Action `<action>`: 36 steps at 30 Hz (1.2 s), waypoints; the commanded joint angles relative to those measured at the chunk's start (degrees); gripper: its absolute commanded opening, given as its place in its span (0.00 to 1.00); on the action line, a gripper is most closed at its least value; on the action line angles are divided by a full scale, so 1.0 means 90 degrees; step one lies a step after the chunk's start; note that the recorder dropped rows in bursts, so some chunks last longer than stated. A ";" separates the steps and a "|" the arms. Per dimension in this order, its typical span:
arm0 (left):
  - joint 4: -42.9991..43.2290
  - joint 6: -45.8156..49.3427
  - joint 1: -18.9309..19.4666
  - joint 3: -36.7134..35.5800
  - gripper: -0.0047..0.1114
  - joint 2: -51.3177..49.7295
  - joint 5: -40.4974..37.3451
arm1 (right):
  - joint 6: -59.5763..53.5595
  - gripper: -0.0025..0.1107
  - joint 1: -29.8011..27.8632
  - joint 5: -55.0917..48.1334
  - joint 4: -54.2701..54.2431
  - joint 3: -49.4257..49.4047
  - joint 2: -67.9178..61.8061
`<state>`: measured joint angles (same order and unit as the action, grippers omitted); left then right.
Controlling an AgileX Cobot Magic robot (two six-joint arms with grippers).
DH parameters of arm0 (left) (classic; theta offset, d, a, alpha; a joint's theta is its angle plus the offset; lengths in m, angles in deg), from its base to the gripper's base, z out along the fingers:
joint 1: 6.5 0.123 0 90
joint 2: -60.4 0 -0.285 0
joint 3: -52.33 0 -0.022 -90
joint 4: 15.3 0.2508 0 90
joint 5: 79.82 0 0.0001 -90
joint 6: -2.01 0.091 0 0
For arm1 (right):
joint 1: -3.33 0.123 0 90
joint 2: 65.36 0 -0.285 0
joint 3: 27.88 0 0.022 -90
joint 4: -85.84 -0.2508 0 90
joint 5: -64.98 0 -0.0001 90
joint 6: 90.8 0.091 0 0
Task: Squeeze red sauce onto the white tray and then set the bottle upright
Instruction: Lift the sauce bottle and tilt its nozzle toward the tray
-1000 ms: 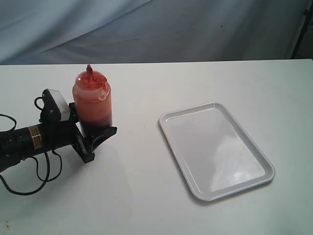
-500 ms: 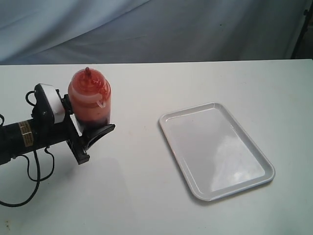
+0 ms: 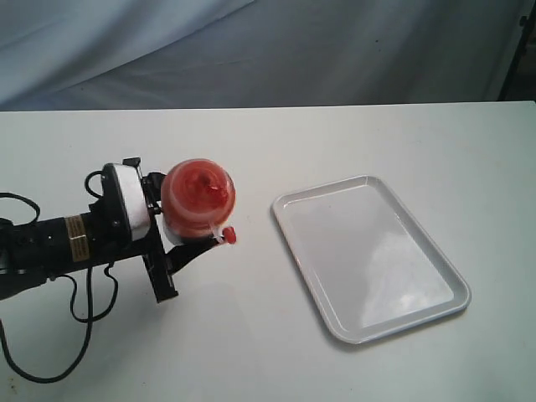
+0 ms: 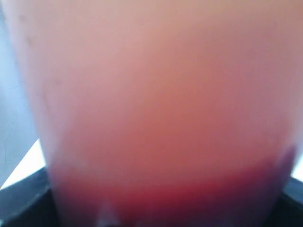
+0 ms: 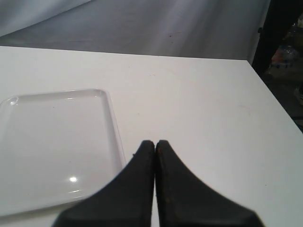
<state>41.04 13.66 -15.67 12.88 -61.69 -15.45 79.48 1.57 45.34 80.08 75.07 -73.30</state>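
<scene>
My left gripper (image 3: 189, 228) is shut on the bottle (image 3: 198, 199) and holds it off the table, left of the white tray (image 3: 368, 255). The bottle is tipped over, its red nozzle top facing the exterior camera and its small tethered cap (image 3: 228, 237) hanging below. In the left wrist view the bottle's translucent wall (image 4: 156, 94) fills the picture, with dark red sauce (image 4: 165, 198) pooled at one end. The tray is bare and glossy. My right gripper (image 5: 155, 144) is shut and empty, hovering beside the tray's (image 5: 57, 142) edge; the exterior view does not show it.
The white table (image 3: 276, 352) carries only the tray. A grey cloth backdrop (image 3: 293, 50) hangs behind its far edge. Black cables (image 3: 79, 310) loop under the left arm. A dark stand (image 5: 279, 42) shows past the table's corner in the right wrist view.
The left arm has lifted the bottle and carried it right, toward the tray. The bottle went from upright to tipped, nozzle toward the camera. The right gripper stayed shut.
</scene>
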 commanded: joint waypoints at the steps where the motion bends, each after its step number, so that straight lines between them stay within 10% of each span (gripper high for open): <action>1: -0.0587 0.0405 -0.0430 -0.0012 0.04 0.0117 0.0151 | -0.0035 0.02 -0.0008 0.0003 0.0019 -0.0019 0.0016; 16: -0.0873 0.0576 -0.0487 -0.0012 0.04 0.0117 0.0151 | -0.0058 0.02 -0.0010 0.0330 -0.0044 -0.0019 0.0016; 25: -0.0874 0.0587 -0.0487 -0.0012 0.04 0.0117 0.0151 | 0.0302 0.02 -0.0010 0.2181 -0.4906 -0.0019 0.0016; 36: -0.0874 0.0587 -0.0487 -0.0012 0.04 0.0117 0.0151 | 0.0302 0.02 -0.0010 0.2181 -0.5187 -0.0019 0.0016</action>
<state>34.57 19.07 -19.86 12.88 -61.69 -16.96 82.33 1.57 64.47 33.65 75.07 -73.30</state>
